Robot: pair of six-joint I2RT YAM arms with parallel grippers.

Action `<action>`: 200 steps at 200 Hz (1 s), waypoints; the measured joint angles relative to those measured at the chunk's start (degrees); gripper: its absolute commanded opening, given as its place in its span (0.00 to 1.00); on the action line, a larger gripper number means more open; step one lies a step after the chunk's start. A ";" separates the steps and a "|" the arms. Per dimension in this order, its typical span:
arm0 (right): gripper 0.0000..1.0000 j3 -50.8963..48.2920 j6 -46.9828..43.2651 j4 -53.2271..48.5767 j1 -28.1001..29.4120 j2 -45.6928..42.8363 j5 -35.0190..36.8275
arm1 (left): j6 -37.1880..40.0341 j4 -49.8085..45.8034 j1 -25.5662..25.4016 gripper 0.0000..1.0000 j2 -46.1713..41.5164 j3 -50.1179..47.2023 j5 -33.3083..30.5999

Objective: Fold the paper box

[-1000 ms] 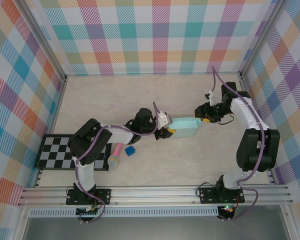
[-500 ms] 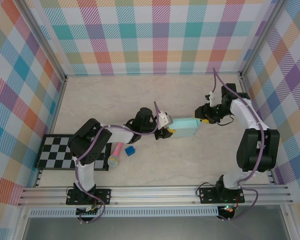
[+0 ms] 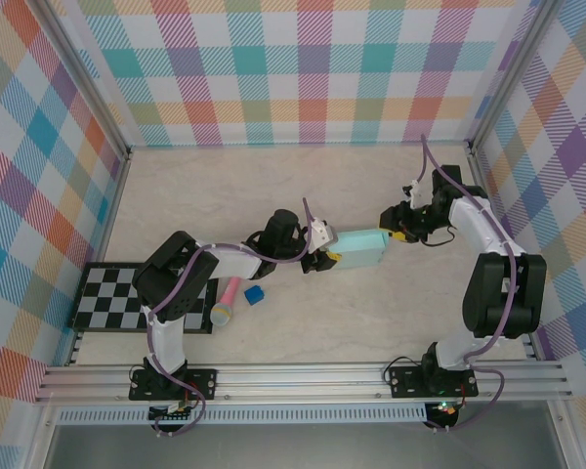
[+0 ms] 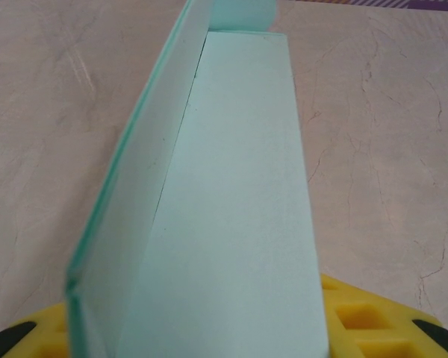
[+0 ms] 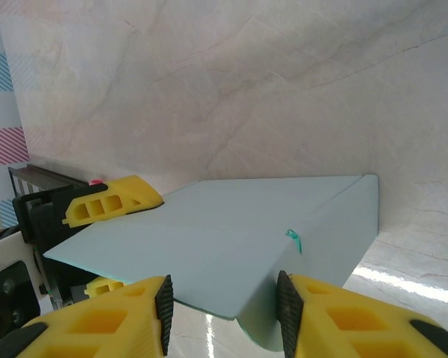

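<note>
The pale mint paper box (image 3: 362,248) lies mid-table between my two grippers, partly folded. My left gripper (image 3: 324,257) is shut on its left end. In the left wrist view the box (image 4: 231,186) runs away from the camera with one side panel raised on the left, and yellow fingers (image 4: 373,317) press its sides. My right gripper (image 3: 392,231) is at the box's far right corner. In the right wrist view its jaws (image 5: 222,313) stand apart astride the box's folded end (image 5: 231,239). The right pad (image 5: 284,313) is against a turned-down flap.
A black-and-white checkerboard (image 3: 127,296) lies at the front left. A pink and yellow marker-like object (image 3: 226,301) and a small dark blue cube (image 3: 254,295) sit beside it. Plaid walls enclose the table, and an aluminium rail (image 3: 303,376) runs along the near edge.
My right gripper's jaws have narrowed a little around the box's end, and that wrist has shifted slightly. The left gripper and the box stay put.
</note>
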 measured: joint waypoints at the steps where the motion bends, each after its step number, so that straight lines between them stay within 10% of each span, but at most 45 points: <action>1: 0.42 -0.02 0.07 0.02 0.02 0.00 -0.02 | 0.00 0.00 0.00 0.28 0.00 0.00 0.00; 200: 0.35 -9.60 2.93 12.07 0.81 -6.16 0.15 | 1.22 -2.82 0.00 0.30 0.33 0.85 -1.18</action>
